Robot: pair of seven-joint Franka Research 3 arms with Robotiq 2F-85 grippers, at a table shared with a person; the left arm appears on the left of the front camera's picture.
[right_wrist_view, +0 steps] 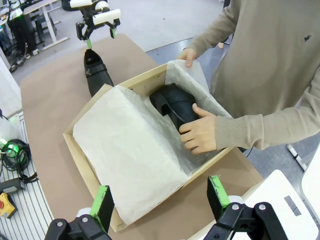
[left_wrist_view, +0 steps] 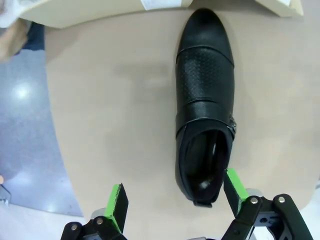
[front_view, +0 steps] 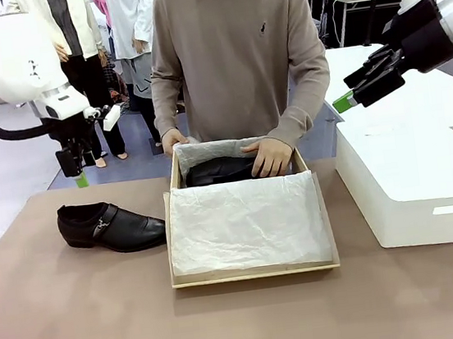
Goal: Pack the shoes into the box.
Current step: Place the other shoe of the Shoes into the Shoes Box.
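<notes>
- One shoe lies on its sole on the brown surface, just left of the box, with its toe pointing at the box and the silver buckle on the side facing the front camera
- The second shoe lies inside the box at the far end, on the white tissue paper; the rest of the paper is folded over the near part of the box
- The person's hand rests on that shoe, and the person's other hand holds the far left corner of the box
- The left hand hangs above the heel end of the shoe on the surface with its fingers spread and nothing between them; from the wrist camera one green pad sits just beside the heel, though it appears to be clear of it
- The right hand is raised to the right, over the large white box, released and grasping nothing
- A white label shows on the box edge in the left wrist view; its print is too small to read
- A small dark emblem sits on the chest of the person's beige sweater, with no legible lettering
</notes>
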